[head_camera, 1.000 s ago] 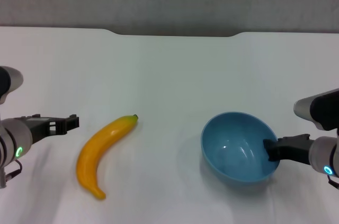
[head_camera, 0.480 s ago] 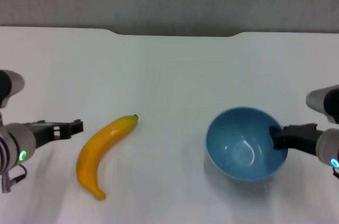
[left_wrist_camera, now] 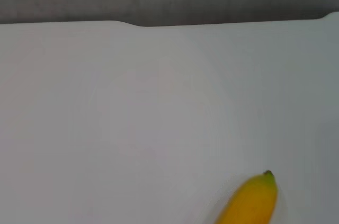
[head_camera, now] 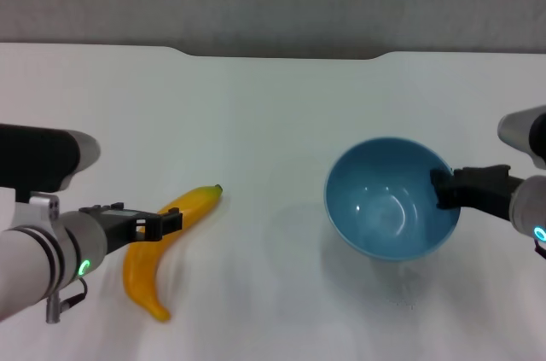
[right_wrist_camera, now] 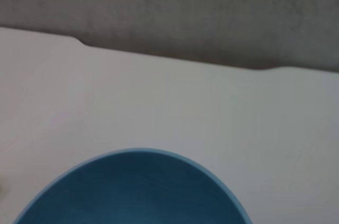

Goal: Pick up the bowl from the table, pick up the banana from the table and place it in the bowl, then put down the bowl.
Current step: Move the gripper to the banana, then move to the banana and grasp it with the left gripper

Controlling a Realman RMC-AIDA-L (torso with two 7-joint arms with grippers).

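The bowl (head_camera: 391, 199) hangs tilted above the table (head_camera: 273, 113) over on the robot's right, clamped at its right-hand rim by the right gripper (head_camera: 444, 189); it looks rigid, light and glossy, so a rim pinch may slip if the load shifts. The banana (head_camera: 162, 241) lies on the table to the left, well apart from the bowl, firm and smooth-skinned, best taken across its thick middle. The left gripper (head_camera: 162, 224) is over that middle with fingers apart, with open tabletop between the two objects and far from any edge.
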